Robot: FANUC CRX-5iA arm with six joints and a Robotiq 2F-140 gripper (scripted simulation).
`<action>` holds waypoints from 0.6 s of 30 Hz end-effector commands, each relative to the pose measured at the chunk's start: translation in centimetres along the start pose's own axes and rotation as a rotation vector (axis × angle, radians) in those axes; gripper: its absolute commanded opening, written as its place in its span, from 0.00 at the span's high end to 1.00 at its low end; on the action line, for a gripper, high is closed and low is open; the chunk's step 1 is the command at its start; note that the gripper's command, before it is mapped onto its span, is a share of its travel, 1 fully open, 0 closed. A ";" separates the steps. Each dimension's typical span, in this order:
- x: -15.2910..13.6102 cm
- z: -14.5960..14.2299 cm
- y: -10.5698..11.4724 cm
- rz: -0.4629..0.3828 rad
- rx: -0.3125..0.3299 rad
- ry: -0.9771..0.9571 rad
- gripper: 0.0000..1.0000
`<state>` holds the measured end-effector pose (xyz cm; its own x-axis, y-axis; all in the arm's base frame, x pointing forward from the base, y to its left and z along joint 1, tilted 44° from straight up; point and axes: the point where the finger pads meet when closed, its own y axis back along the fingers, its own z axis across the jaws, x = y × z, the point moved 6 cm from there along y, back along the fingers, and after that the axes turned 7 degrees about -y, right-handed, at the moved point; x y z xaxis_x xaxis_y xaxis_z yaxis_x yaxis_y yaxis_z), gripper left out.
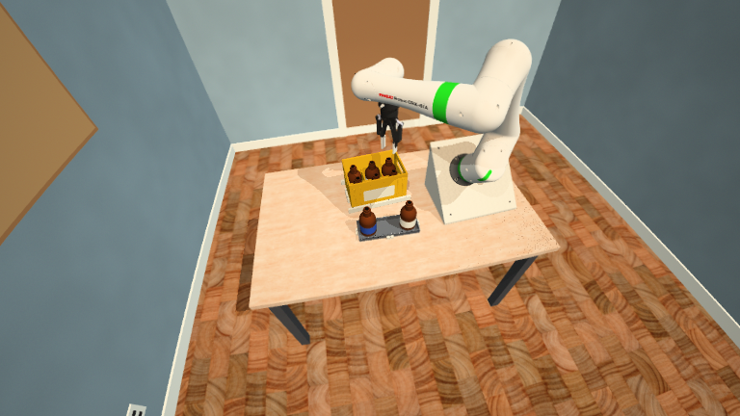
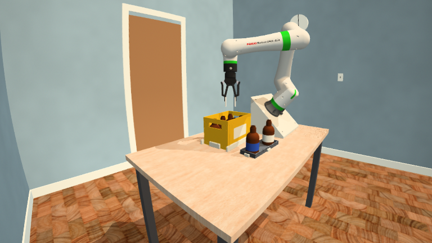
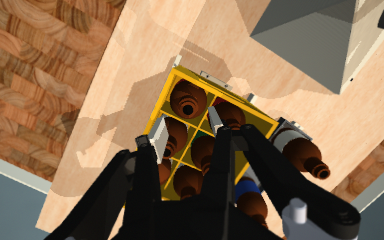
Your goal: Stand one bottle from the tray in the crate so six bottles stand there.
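On the table [image 2: 203,183], the yellow crate [image 2: 223,131] holds brown bottles in its cells; the wrist view shows six [image 3: 187,98]. Above its far side hangs the gripper [image 2: 229,102], clear of the rim, its fingers partly open with nothing between them. Just right of the crate sits the tray [image 2: 270,147], carrying a blue-labelled bottle [image 2: 252,139] and a white-labelled bottle [image 2: 268,133], both upright. Further right stands the arm's base [image 2: 289,125].

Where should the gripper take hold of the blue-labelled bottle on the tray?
At the narrow neck just under the cap, coming straight down from above. The blue-labelled bottle stands upright on the tray, with the crate close behind it, so a side approach looks cramped, while the neck stands free.
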<state>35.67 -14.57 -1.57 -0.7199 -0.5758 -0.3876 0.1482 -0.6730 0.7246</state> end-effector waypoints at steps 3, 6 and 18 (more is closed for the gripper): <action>0.0 0.0 0.6 0.000 0.000 0.000 0.62; 0.0 0.0 0.8 0.000 0.000 0.000 0.62; 0.0 0.0 0.9 0.000 0.000 0.000 1.00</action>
<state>35.81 -15.18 -0.92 -0.7199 -0.5758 -0.3877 0.1482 -0.6731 0.7245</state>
